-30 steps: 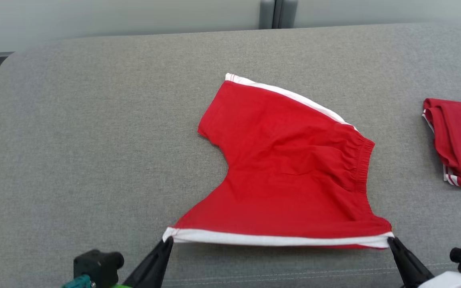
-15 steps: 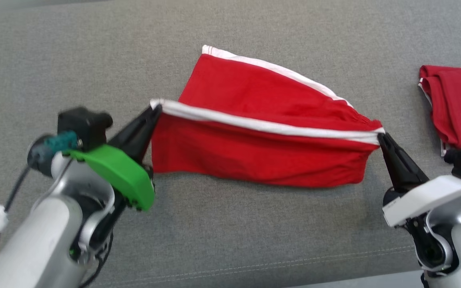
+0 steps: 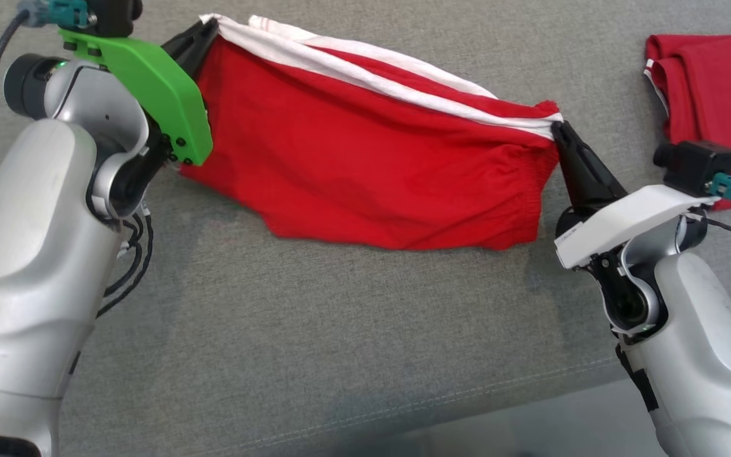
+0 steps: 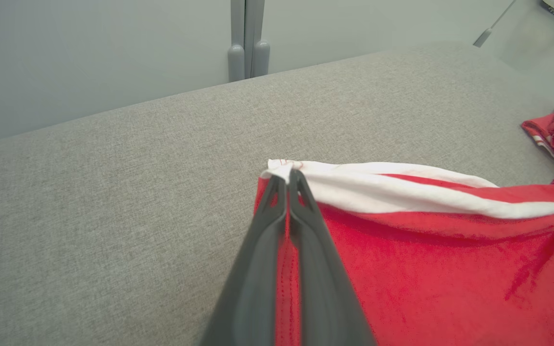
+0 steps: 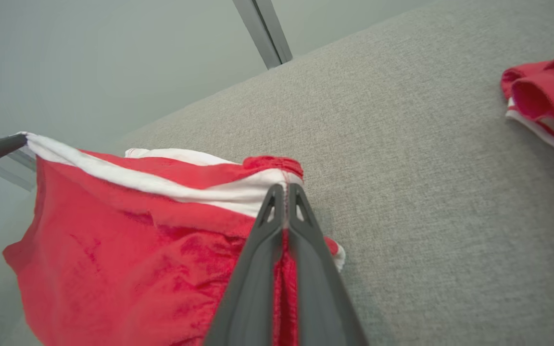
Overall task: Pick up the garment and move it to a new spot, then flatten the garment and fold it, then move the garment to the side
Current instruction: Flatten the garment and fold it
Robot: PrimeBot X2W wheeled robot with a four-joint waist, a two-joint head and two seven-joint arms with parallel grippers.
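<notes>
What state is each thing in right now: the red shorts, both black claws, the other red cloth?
Red shorts with white stripes: doubled over, stretched between both grippers.
Left gripper: shut on one corner.
Right gripper: shut on the opposite corner.
Second red garment: folded, lying apart on the grey fabric surface.

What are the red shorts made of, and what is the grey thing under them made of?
The red shorts look like soft, matte knit cloth, maybe cotton: they sag, wrinkle and gather at the waistband. Their white stripe seems the same soft fabric. The grey surface looks like coarse woven upholstery, with a speckled weave and a stitched seam near its front edge.
</notes>
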